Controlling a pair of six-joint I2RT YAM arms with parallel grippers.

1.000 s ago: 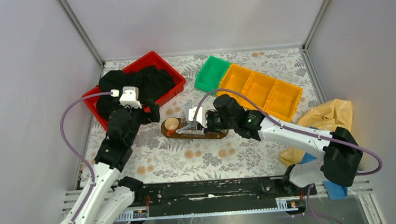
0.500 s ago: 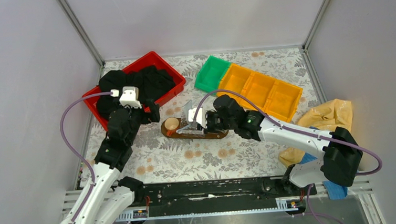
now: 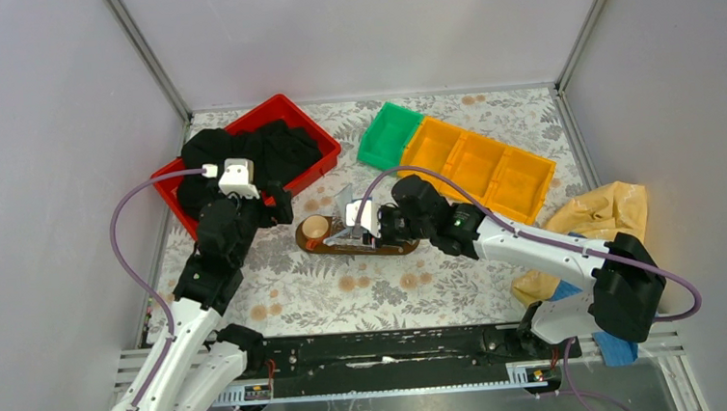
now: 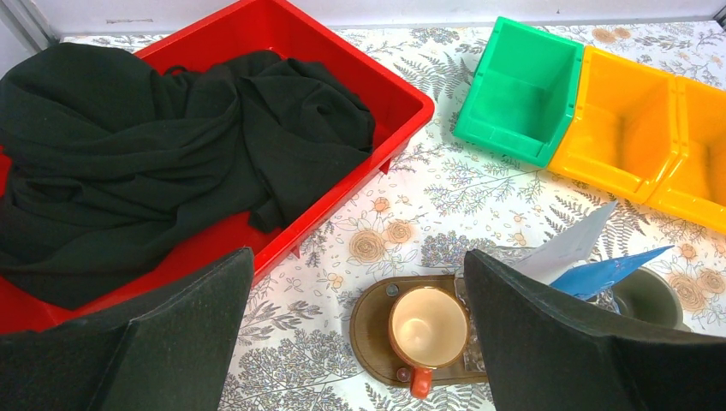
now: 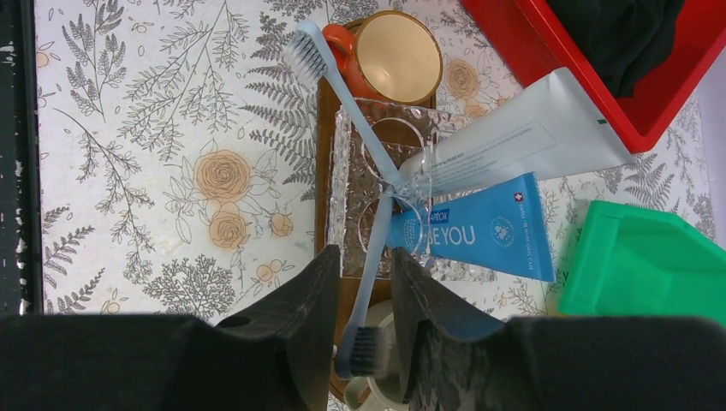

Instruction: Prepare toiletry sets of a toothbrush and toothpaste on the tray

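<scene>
Brown wooden tray (image 5: 324, 163) on the floral table (image 5: 128, 128) carries a clear holder (image 5: 351, 197) with whitish toothpaste (image 5: 522, 141) and blue toothpaste (image 5: 479, 231). Right end effector (image 5: 364, 255), released, straddles a pale toothbrush (image 5: 368, 300) slotted in that holder. Left end effector (image 4: 360, 257) hangs wide apart near the red crate (image 4: 402, 94).

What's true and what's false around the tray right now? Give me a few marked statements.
1. Two toothbrushes sit in the clear holder on the tray. True.
2. The blue toothpaste lies in the green bin. False: it leans in the holder beside the white toothpaste.
3. The left gripper is open and empty. True.
4. The orange cup sits in a yellow bin. False: it stands on the tray's end.
5. The right gripper's fingers flank one toothbrush. True.
</scene>
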